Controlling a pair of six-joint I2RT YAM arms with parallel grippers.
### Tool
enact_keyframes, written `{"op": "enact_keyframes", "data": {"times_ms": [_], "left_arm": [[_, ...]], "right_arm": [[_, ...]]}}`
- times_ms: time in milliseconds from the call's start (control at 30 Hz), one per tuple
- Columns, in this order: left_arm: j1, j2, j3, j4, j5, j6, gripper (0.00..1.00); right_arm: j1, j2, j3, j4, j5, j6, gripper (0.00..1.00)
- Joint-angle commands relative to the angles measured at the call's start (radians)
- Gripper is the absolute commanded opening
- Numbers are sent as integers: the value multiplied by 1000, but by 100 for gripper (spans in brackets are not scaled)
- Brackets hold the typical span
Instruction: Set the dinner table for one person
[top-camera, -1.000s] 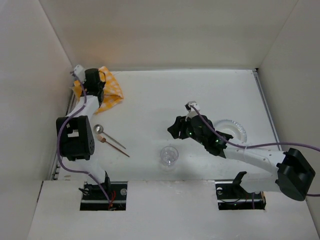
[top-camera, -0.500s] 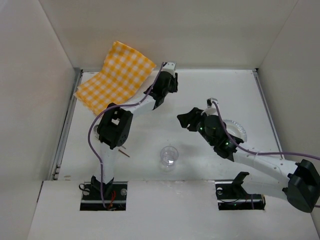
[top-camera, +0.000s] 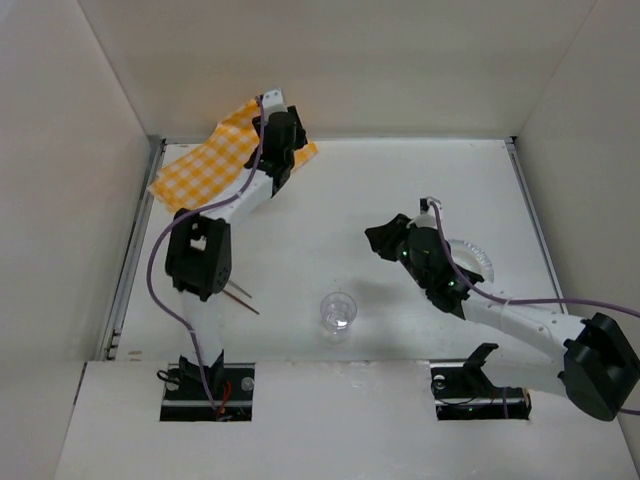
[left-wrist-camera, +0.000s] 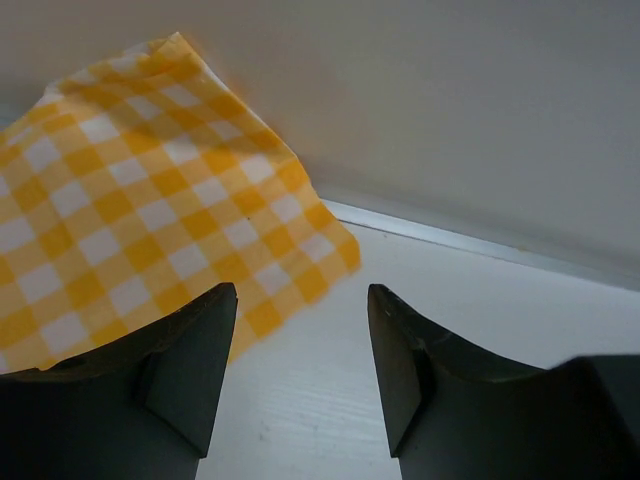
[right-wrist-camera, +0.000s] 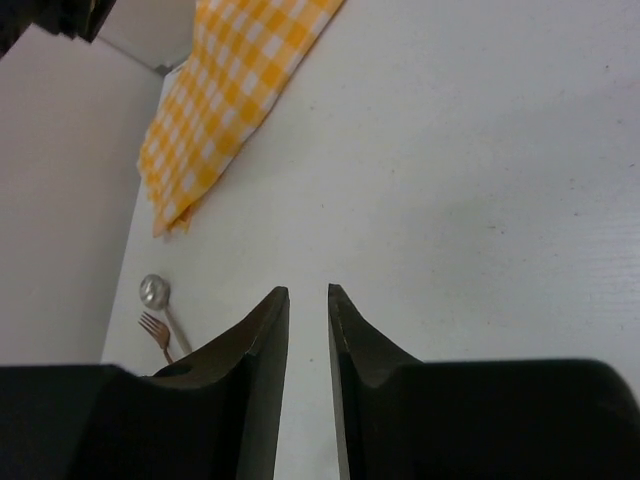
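Dinner table (top-camera: 330, 200), matte white with thin metal edge strips, spreads beneath both pincers and fills most of the overhead view. Next in size, an orange-and-white checked cloth (top-camera: 195, 175) sits at the far left corner. Its long axis runs slantwise from the left edge to the back wall and its far side rides up that wall.

The left pincer (left-wrist-camera: 300, 292) hangs over the cloth's right end. Seen from its wrist, the cloth's corner lies just ahead and to the left of the jaws, with bare table ahead to the right. Its jaws stand well apart with nothing between them.

The right pincer (right-wrist-camera: 307, 292) is over the middle-right of the table, pointing left, and the cloth lies well ahead of it and to its left, across bare surface. Its jaws are drawn close, with a thin gap showing, and hold nothing.

A pale round plate (top-camera: 478, 258) lies just behind the right pincer, partly under that arm. A clear glass (top-camera: 338, 312) stands near that pincer, on the robot's side of it. A spoon (right-wrist-camera: 153, 290) and a fork (right-wrist-camera: 152, 325) lie side by side ahead of it and to its left, their handles partly hidden.

Nothing looks laid out as a place setting yet. If the cloth goes down first as a mat, the left arm is plainly the nearer one. A grasp would mean dropping its jaws onto the corner just ahead-left of them.
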Motion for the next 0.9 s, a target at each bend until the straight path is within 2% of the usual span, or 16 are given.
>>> {"op": "enact_keyframes", "data": {"times_ms": [0, 167, 300, 467, 733, 767, 867], "left_arm": [[-38, 226, 181, -236, -88, 84, 53], [-41, 427, 399, -279, -151, 199, 57], [-27, 524, 518, -315, -186, 216, 60], [-15, 596, 593, -368, -160, 222, 62], [1, 629, 590, -318, -157, 231, 61], [7, 644, 611, -322, -154, 231, 58], [15, 679, 657, -333, -120, 231, 29]], "right_arm": [[28, -54, -28, 53, 6, 11, 33], [75, -128, -83, 42, 1, -10, 51], [103, -154, -126, 27, 6, -7, 58], [104, -162, -152, 27, 1, 2, 63], [109, -198, -141, 2, 4, -3, 63], [109, -206, -141, -4, 6, -3, 63], [108, -234, -152, -11, 7, -1, 60]]}}
